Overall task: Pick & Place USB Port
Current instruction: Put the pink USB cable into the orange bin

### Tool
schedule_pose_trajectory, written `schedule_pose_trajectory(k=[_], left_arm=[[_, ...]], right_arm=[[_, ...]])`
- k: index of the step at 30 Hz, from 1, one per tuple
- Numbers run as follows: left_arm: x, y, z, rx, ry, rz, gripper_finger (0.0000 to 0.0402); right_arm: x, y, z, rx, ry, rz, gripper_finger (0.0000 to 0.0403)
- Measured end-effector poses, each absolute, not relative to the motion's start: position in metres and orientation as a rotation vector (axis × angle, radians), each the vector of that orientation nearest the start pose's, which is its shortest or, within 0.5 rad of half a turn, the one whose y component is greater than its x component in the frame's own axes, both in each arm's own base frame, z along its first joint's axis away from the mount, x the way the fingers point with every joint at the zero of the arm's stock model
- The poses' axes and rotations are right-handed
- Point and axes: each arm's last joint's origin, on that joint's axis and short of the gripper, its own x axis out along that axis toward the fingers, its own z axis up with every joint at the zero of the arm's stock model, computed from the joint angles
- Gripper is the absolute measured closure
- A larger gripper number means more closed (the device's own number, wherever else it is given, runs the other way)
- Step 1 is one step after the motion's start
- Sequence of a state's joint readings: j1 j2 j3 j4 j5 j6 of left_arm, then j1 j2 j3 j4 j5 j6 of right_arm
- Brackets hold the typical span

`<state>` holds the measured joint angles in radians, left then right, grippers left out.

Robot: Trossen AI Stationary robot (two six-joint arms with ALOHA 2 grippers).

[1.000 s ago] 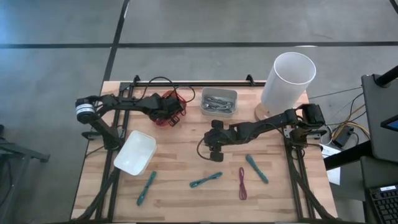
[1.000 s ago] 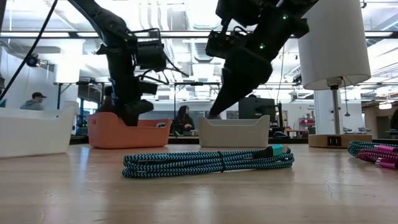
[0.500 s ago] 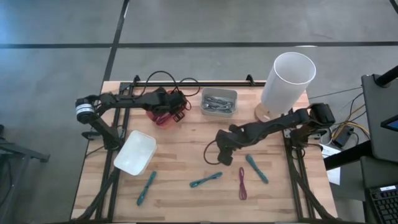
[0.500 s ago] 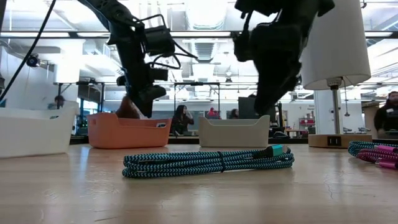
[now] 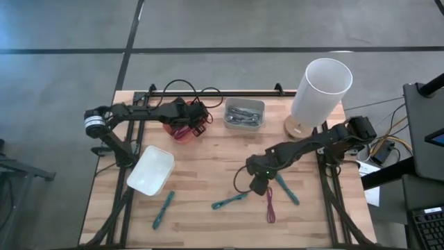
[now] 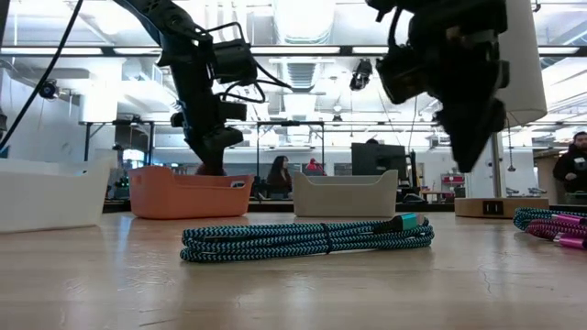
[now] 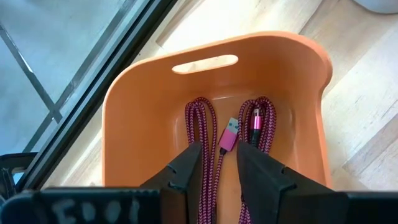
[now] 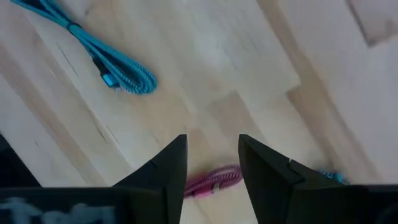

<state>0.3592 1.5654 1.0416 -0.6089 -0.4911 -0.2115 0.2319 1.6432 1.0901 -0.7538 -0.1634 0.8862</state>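
Observation:
A pink braided USB cable lies coiled on the floor of the orange bin, its plug pointing up the bin. My left gripper hovers open above that bin. A second pink cable lies on the table among three teal cables. My right gripper is open above the table, just beside that pink cable, which shows between its fingers. In the low view the right gripper hangs clear of the wood.
A grey bin with cables sits at the far edge, and a white bin lies at the left. A tall white cylinder on a wooden base stands at the far right. People move in the room behind.
My right gripper has swung from the table's middle toward the near edge and right, ending by the pink cable. My left gripper has risen out of the orange bin and shifted slightly toward the far edge, then held still.

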Motion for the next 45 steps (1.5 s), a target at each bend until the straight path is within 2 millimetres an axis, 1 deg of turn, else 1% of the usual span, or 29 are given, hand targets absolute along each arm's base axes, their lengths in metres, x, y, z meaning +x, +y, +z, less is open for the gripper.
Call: schedule_pose_trajectory(k=[6, 12, 17, 23, 27, 30, 36, 40, 45], left_arm=[[0.276, 0.118, 0.212, -0.099, 1.082, 0.872, 0.0296], [0.276, 0.118, 0.212, -0.099, 1.081, 0.873, 0.0296], [0.276, 0.118, 0.212, -0.102, 1.08, 0.874, 0.0296], [0.276, 0.118, 0.212, -0.102, 1.079, 0.874, 0.0296], [0.276, 0.118, 0.212, -0.096, 1.082, 0.869, 0.0296], [0.276, 0.118, 0.212, -0.095, 1.083, 0.867, 0.0296], [0.276, 0.118, 0.212, -0.077, 1.092, 0.853, 0.0296], [0.276, 0.118, 0.212, -0.062, 1.099, 0.844, 0.0296], [0.276, 0.117, 0.212, -0.026, 1.115, 0.819, 0.0296]], right_arm=[[0.285, 0.091, 0.195, 0.766, 1.426, -0.359, 0.0268], [0.275, 0.115, 0.193, 0.828, 1.44, -0.424, 0.0262], [0.265, 0.131, 0.18, 0.863, 1.458, -0.54, 0.0265], [0.265, 0.145, 0.16, 0.882, 1.48, -0.62, 0.0268], [0.273, 0.149, 0.147, 0.898, 1.469, -0.614, 0.0264], [0.277, 0.151, 0.141, 0.904, 1.462, -0.604, 0.026], [0.278, 0.151, 0.137, 0.919, 1.464, -0.639, 0.0263], [0.278, 0.151, 0.137, 0.914, 1.456, -0.643, 0.0276], [0.28, 0.152, 0.139, 0.905, 1.449, -0.642, 0.0311]])
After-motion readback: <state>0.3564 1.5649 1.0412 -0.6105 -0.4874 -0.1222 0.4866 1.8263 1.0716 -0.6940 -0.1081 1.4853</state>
